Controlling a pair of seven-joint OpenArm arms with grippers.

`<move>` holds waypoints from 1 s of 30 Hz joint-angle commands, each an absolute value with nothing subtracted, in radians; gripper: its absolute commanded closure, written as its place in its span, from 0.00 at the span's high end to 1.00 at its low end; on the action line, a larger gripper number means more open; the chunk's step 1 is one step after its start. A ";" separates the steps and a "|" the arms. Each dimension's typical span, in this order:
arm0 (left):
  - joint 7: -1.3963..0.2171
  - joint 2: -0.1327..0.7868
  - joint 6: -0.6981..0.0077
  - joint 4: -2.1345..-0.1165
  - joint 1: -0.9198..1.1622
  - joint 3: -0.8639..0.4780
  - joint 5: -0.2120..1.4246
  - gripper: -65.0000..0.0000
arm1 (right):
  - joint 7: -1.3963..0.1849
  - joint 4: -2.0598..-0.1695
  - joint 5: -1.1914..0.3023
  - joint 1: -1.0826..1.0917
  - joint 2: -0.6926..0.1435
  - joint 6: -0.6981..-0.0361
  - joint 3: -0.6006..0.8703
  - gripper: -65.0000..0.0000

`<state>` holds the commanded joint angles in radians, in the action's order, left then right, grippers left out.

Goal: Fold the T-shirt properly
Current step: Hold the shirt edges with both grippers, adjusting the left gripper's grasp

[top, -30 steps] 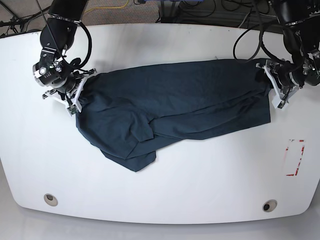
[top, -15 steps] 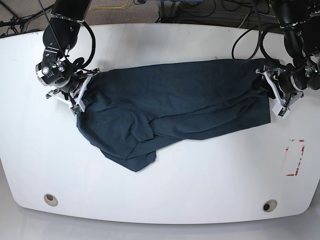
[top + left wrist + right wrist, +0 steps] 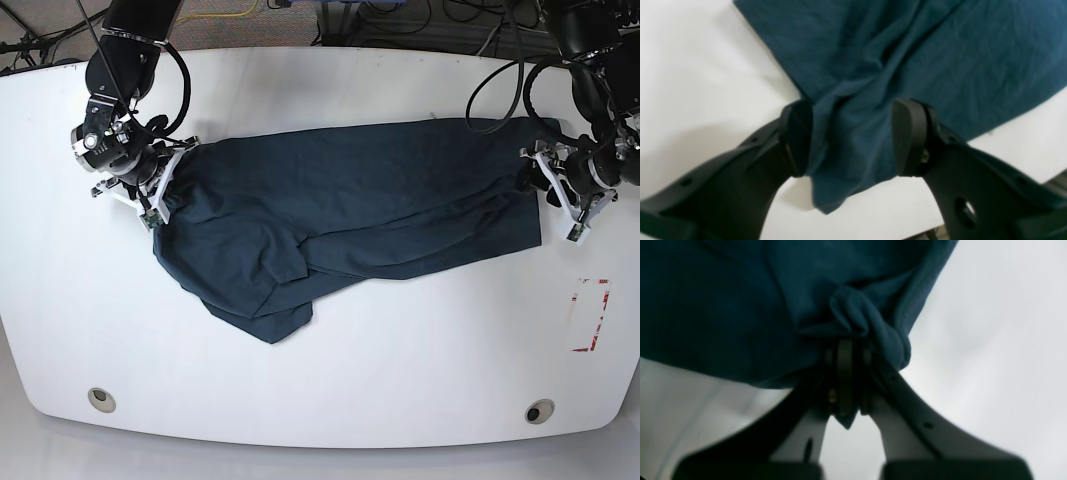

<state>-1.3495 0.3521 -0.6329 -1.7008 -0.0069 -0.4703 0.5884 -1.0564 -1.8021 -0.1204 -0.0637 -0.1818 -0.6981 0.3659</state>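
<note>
base view, one t-shirt (image 3: 350,200) on table (image 3: 400,370), right claw (image 3: 845,350) pinching it, left claw (image 3: 853,140) spread

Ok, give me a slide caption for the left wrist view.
Left pincer open astride a bunched edge of the navy T-shirt, cloth draped between both pads above the white table.

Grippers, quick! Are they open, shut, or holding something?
Left gripper: open, jaws apart around a bunch of the T-shirt.
Right gripper: shut on the T-shirt.
</note>
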 joint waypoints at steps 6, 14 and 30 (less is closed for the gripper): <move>-1.348 0.386 -0.648 -1.623 -0.038 -0.495 0.535 0.54 | -1.056 -1.802 -0.120 -0.064 -0.182 -0.698 0.366 0.00; -1.348 0.392 -0.698 -1.572 -0.041 -0.495 0.529 0.54 | -1.056 -1.804 -0.120 -0.064 -0.182 -0.698 0.366 0.00; -1.349 0.386 -0.698 -1.483 -0.018 -0.490 0.533 0.54 | -1.056 -1.831 -0.120 -0.064 -0.145 -0.698 0.366 0.00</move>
<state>-1.3495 0.3859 -0.6981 -1.4830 -0.0176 -0.4902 0.5332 -1.0564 -1.8313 -0.1204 -0.0637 -0.1450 -0.6981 0.3659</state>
